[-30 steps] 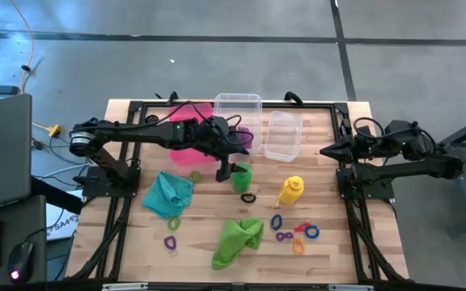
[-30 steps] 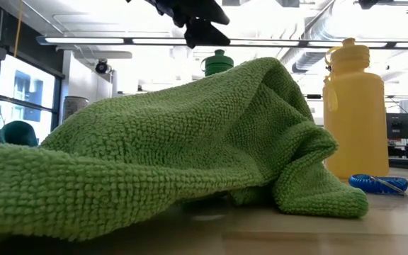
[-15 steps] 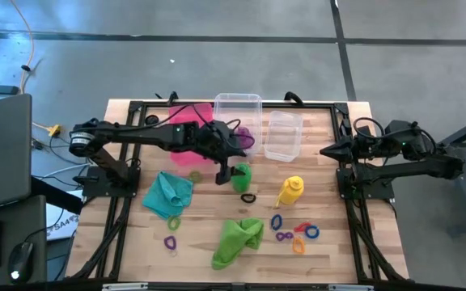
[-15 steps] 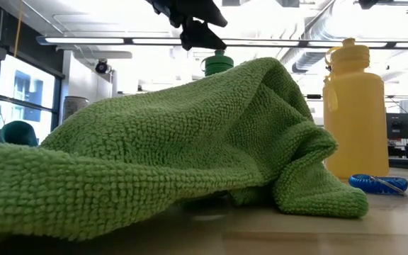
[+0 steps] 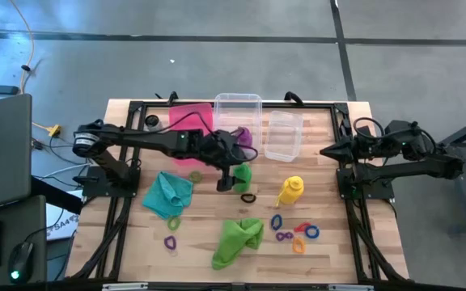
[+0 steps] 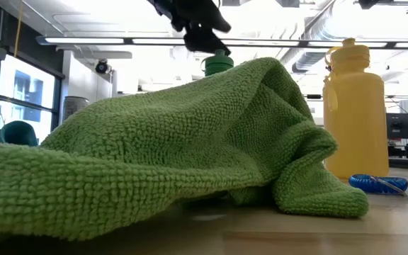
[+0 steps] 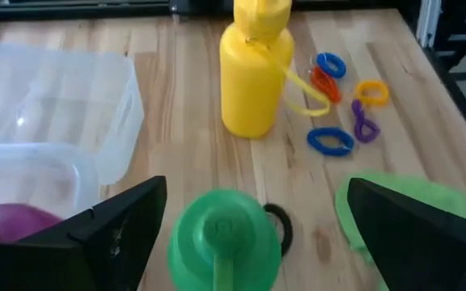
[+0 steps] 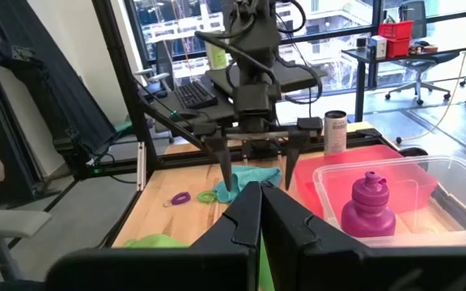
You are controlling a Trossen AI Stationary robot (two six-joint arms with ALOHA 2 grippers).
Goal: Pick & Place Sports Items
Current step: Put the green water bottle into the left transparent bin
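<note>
Left tool (image 7: 241, 234) now hangs directly over the green bottle (image 5: 242, 174), fingers spread wide to either side of its cap; a second ago it was already over the bottle with a narrower gap. Judgement: a descent to grasp is being prepared, nothing is held yet. The green bottle stands upright at mid-bench, just near of the clear bin (image 5: 238, 105), which already holds the purple bottle (image 8: 368, 204). The yellow bottle (image 7: 252, 69) stands to its right, the lime green cloth (image 6: 154, 156) nearer. Right tool (image 5: 325, 150) waits at the right edge, fingers pressed together.
</note>
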